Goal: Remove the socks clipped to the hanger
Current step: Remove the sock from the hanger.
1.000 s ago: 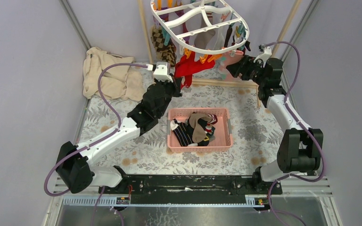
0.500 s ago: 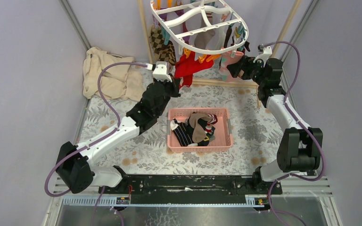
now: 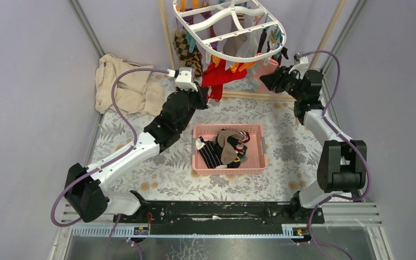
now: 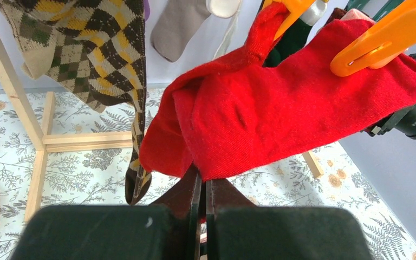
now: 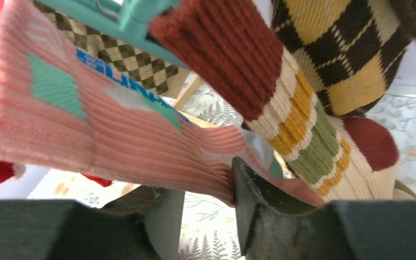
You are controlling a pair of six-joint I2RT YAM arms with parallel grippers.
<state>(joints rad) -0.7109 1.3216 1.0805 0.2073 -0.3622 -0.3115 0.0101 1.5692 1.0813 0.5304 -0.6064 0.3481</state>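
The counter (image 3: 281,146), under its fern-print cloth, is the biggest thing I see. Over its far side hangs the hanger (image 3: 238,31), the oval's long axis running left to right, with the hanging socks (image 3: 233,46) dangling from clips round its rim. Mid-counter sits the pink basket (image 3: 227,169), long side left to right, holding a heap of loose socks (image 3: 225,147), dark striped and grey-brown. The red sock (image 4: 281,114) hangs from two orange clips (image 4: 384,40) and stretches down and leftward from them; my left jaws are pinched tight on its lower edge. The pink ribbed sock (image 5: 86,124) slants between my right jaws, which stand partly apart; I cannot tell if they grip it.
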